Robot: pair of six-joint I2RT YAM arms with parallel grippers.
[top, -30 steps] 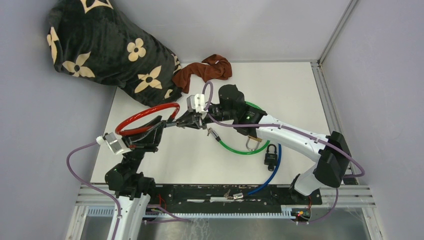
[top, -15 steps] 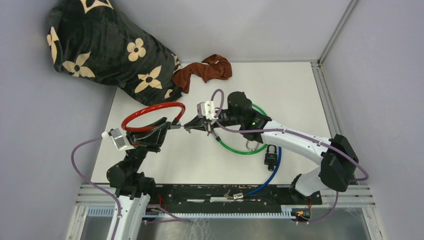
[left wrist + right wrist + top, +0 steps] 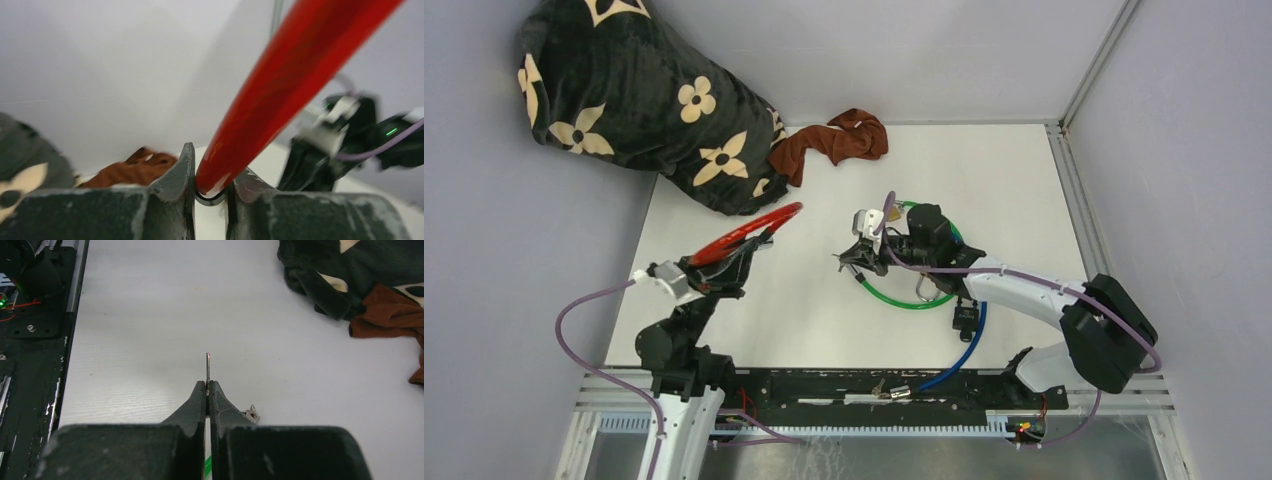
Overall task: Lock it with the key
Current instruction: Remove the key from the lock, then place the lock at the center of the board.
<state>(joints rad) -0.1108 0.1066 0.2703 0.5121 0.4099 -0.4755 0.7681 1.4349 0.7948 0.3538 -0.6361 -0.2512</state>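
My left gripper [image 3: 757,244] is shut on the red cable lock [image 3: 746,232], which stands tilted almost edge-on above the table's left side. In the left wrist view the red cable [image 3: 280,95] runs up and to the right from between the fingers, and a dark metal end ring sits in the gap of my left gripper [image 3: 210,189]. My right gripper [image 3: 848,262] hangs to the right of the red lock, apart from it. It is shut on a thin key [image 3: 208,365], whose blade pokes out past my right gripper [image 3: 207,384]. A second small key [image 3: 251,414] dangles beside the fingers.
A dark flowered blanket [image 3: 634,90] fills the back left corner, with a brown cloth [image 3: 834,140] next to it. A green cable loop [image 3: 894,298], a blue cable [image 3: 969,350] and a black padlock [image 3: 965,316] lie under the right arm. More keys [image 3: 892,391] rest on the near rail.
My right gripper has closed on the key and drawn back to the right, away from the red lock. The left arm has tipped the red loop from flat to nearly edge-on.
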